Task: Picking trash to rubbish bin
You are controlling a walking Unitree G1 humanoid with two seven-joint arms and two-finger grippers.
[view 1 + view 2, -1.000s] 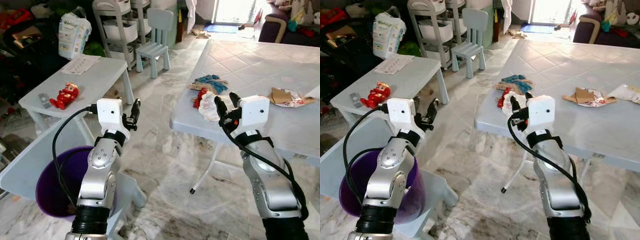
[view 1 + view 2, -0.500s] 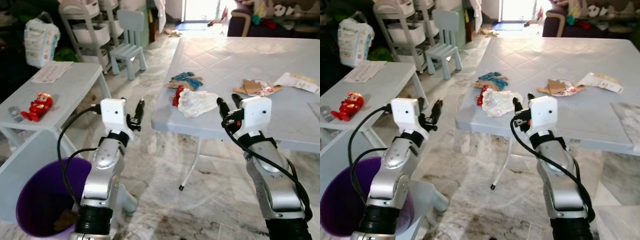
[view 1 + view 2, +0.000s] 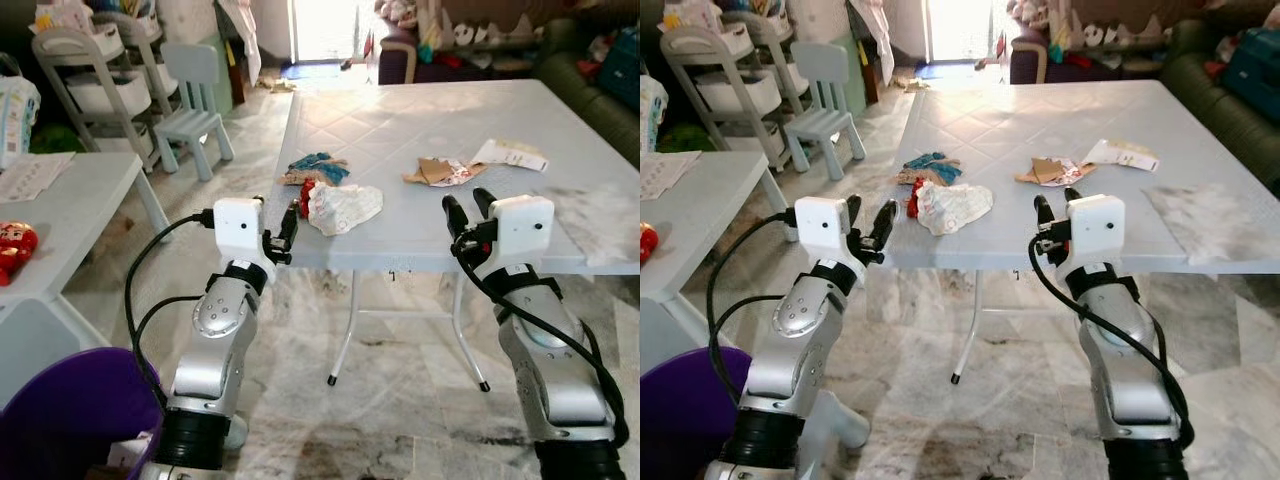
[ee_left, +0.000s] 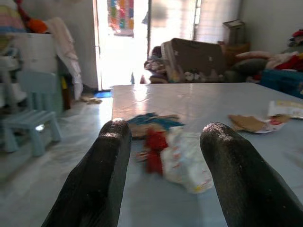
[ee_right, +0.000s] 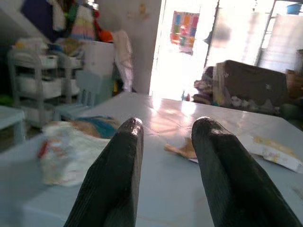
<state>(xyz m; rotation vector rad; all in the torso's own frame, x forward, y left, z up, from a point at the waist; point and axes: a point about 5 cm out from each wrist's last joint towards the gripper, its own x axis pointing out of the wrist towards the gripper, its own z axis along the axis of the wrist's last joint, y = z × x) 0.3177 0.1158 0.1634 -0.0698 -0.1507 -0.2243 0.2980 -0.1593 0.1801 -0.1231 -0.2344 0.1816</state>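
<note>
Trash lies on the big grey table (image 3: 420,110): a crumpled white wrapper with red print (image 3: 342,207) near the front edge, a blue and brown wrapper (image 3: 315,167) behind it, a brown cardboard scrap (image 3: 437,172) and a white paper (image 3: 510,154) farther right. My left gripper (image 3: 285,222) is open, held at the table's front edge just short of the white wrapper (image 4: 184,158). My right gripper (image 3: 465,208) is open at the same edge, in line with the cardboard scrap (image 5: 182,149). Both hold nothing. The purple bin (image 3: 60,420) sits at the lower left by my left arm.
A low grey table (image 3: 70,200) with a red toy (image 3: 12,245) stands to the left. A child's chair (image 3: 195,100) and a shelf rack (image 3: 90,70) stand behind it. A dark sofa (image 3: 590,80) is at the back right. Table legs (image 3: 345,330) stand on the marble floor ahead.
The camera has swung right and closer to the big table, so the table is now straight ahead and the bin has slid to the lower left. Both arms keep their raised pose.
</note>
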